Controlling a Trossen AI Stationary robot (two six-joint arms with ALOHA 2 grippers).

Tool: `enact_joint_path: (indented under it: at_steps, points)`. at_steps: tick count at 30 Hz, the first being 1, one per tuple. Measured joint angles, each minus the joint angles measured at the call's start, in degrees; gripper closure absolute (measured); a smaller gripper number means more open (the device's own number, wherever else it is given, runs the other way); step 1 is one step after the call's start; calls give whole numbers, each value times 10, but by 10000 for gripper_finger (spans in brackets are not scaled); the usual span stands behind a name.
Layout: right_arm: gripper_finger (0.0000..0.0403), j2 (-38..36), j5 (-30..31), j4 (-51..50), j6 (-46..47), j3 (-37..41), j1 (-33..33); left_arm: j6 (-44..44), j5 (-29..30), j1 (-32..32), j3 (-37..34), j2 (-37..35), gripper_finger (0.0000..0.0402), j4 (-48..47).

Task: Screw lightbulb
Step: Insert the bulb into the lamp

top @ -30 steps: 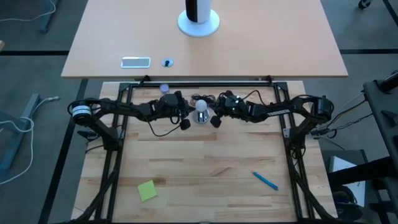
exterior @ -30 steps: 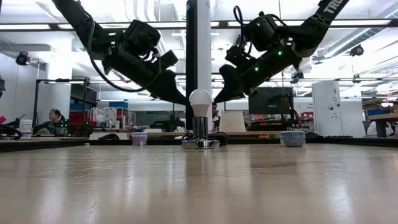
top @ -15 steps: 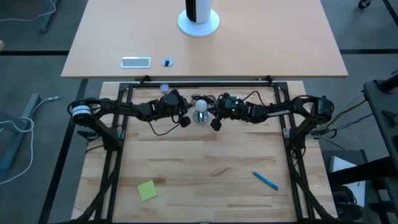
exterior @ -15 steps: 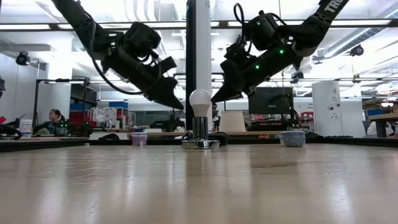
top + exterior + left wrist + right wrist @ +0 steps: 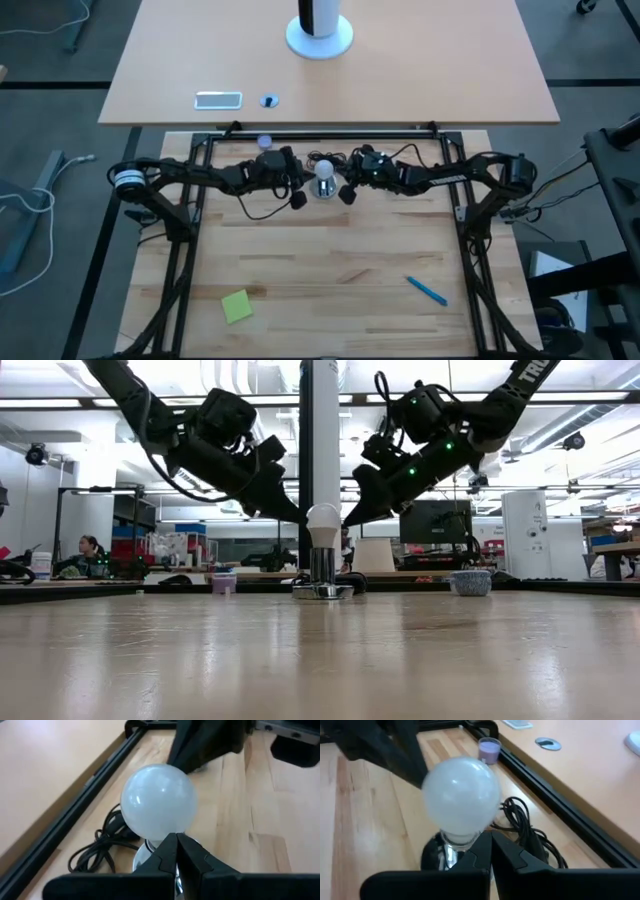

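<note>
The white frosted lightbulb [image 5: 322, 520] stands upright, base down, in the shiny silver socket [image 5: 322, 578] at the table's far middle. It also shows in the high view [image 5: 323, 169]. My left gripper [image 5: 297, 518] is shut, at the bulb's height on its left. My right gripper [image 5: 349, 520] is shut, at the same height on its right. Each wrist view shows the bulb [image 5: 159, 802] [image 5: 461, 795] just beyond that arm's closed fingertips [image 5: 176, 840] [image 5: 490, 840]. In the high view both tips lie a little toward the near edge from the bulb, and I see no touch.
The socket's black cord [image 5: 100, 845] lies coiled behind it by the black frame rail. A purple cup [image 5: 264, 142] stands far left of the bulb. A yellow note [image 5: 237, 306] and a blue pen [image 5: 426, 291] lie on the near half. A grey cable grommet is set in the far desk.
My left gripper dropped a little and drew back from the bulb toward the table's left, then came back up beside it. My right gripper edged toward the bulb and returned. Both stayed shut. The bulb and socket have not moved.
</note>
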State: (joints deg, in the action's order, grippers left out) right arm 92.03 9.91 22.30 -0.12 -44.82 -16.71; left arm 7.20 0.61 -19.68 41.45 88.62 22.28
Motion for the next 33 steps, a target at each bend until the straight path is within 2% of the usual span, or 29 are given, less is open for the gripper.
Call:
enact_joint_path:
  at_steps: [5, 9, 13, 19, 26, 33]
  points:
    - [403, 0, -53, -2, -6, -7, 1, 1, 34, -2, 0, 1, 401, -2]
    - [403, 0, -61, -2, -4, -8, 11, -5, 49, -2, 0, 1, 401, -3]
    - [403, 0, -52, -26, 6, -8, 14, -8, 49, -2, 0, 1, 401, -18]
    - [403, 2, 8, -54, 6, -8, 8, -22, 31, -2, 0, -7, 401, -48]
    - [403, 17, 5, 1, -10, -9, -2, -19, 13, -2, 0, -7, 401, -11]
    - [403, 18, -24, 2, -13, -14, 1, -17, 20, -7, 0, -6, 401, -9]
